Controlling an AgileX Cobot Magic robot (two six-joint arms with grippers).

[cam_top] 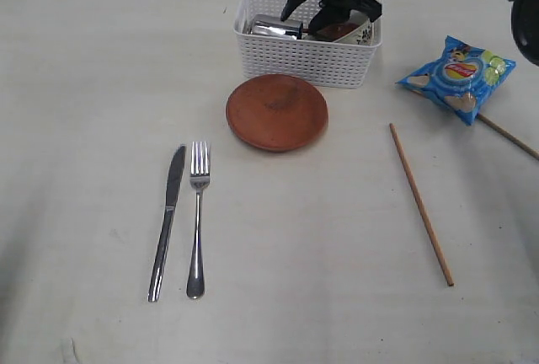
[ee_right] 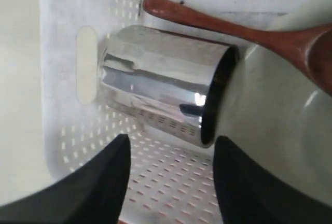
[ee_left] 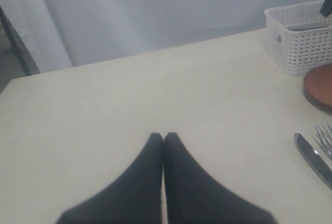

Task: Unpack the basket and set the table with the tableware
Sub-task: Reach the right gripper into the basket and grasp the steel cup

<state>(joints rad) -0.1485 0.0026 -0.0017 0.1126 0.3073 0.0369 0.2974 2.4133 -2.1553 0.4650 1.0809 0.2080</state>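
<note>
Spoon (ee_right: 233, 29) alongside cup (ee_right: 161, 94), perhaps in contact

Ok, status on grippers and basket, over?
Left gripper shut, over pale table. Right gripper open over shiny steel cup lying sideways in white perforated basket. Brown wooden spoon alongside cup.

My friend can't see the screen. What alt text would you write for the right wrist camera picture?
A shiny steel cup lies on its side inside a white perforated basket, with the right gripper open close to it, holding nothing. Beside the cup, a brown wooden spoon rests over a white bowl.
</note>
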